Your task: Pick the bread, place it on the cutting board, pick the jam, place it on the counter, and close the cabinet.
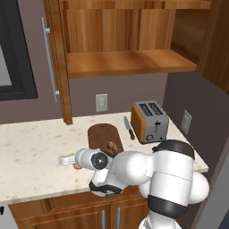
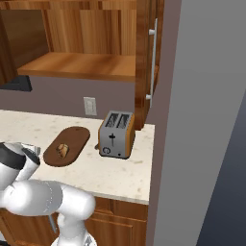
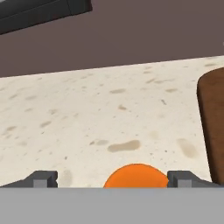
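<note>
The orange jam (image 3: 136, 176) sits low on the speckled counter (image 3: 87, 113) between my gripper's (image 3: 112, 178) wide-apart fingertips (image 3: 43, 179), with a gap on its left side. From the left base view, the gripper (image 1: 65, 159) hovers just over the counter (image 1: 31, 147), and a sliver of the jam (image 1: 78, 167) peeks out beside it. The bread (image 1: 111, 146) lies on the dark oval cutting board (image 1: 100, 133), to the right of the hand. The cabinet (image 1: 125, 60) stands open with a bare shelf, its door (image 1: 60, 67) swung out at the left.
A toaster (image 1: 150, 120) stands at the back right of the counter, with a knife (image 1: 129, 128) between it and the board. A wall outlet (image 1: 102, 102) is behind. The cabinet's other door (image 2: 144, 57) with its silver handle (image 2: 153, 62) hangs open above the toaster (image 2: 116, 134).
</note>
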